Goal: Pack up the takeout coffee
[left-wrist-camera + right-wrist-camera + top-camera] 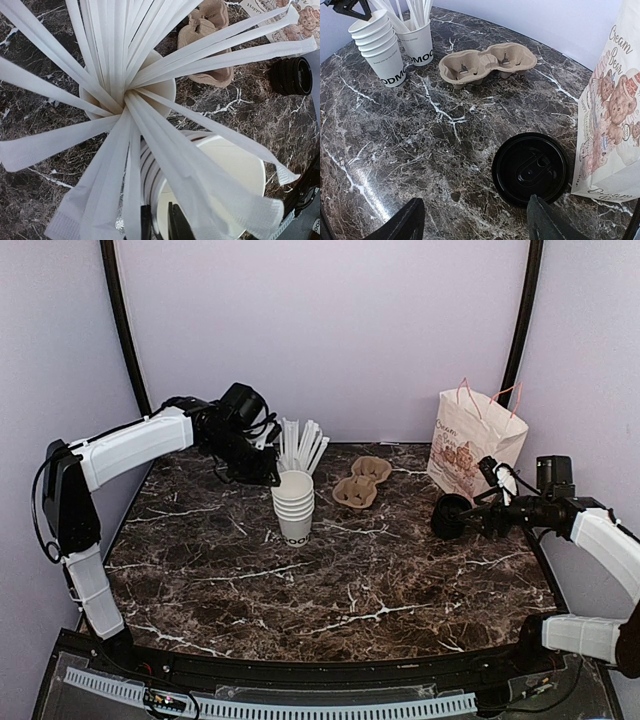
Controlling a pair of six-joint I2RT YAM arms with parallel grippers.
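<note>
Status: no finished coffee in view, it's in two parts. Part one is the top cup [369, 24] of the stack of lidless white paper cups with dark lettering [294, 510], left of centre on the dark marble table [300, 600]. Part two is one of the stacked round black plastic lids [530, 167], on the table at the right, at the foot of the white paper bag with bear print and pink handles [475, 435].

Cup side: left claw [159, 221] reaches in from above the stack. Its fingers [178, 227] are nearly together, one outside and one inside the top cup's rim, which reads as pinched on that rim wall. The white cup full of white paper-wrapped straws [417, 42] stands just behind the stack. The straws fan across the left wrist view and hide most of the rim.

Lid side: right claw [475, 202] has its fingers wide apart with nothing between them. The lid sits just ahead, off toward the finger on the right of the wrist view, not touching. The right arm is clearly the nearer one to the lid; the left arm is well apart from it. Can't settle whether the lid lies flat or leans on the bag.

Key relation, my read: the cup's long axis is vertical and the claw is on the rim from above, so the pull should go straight up along that axis. Risks are lower cups lifting with it and straws snagging. The brown moulded-pulp two-cup carrier [362, 482] sits between stack and bag.
</note>
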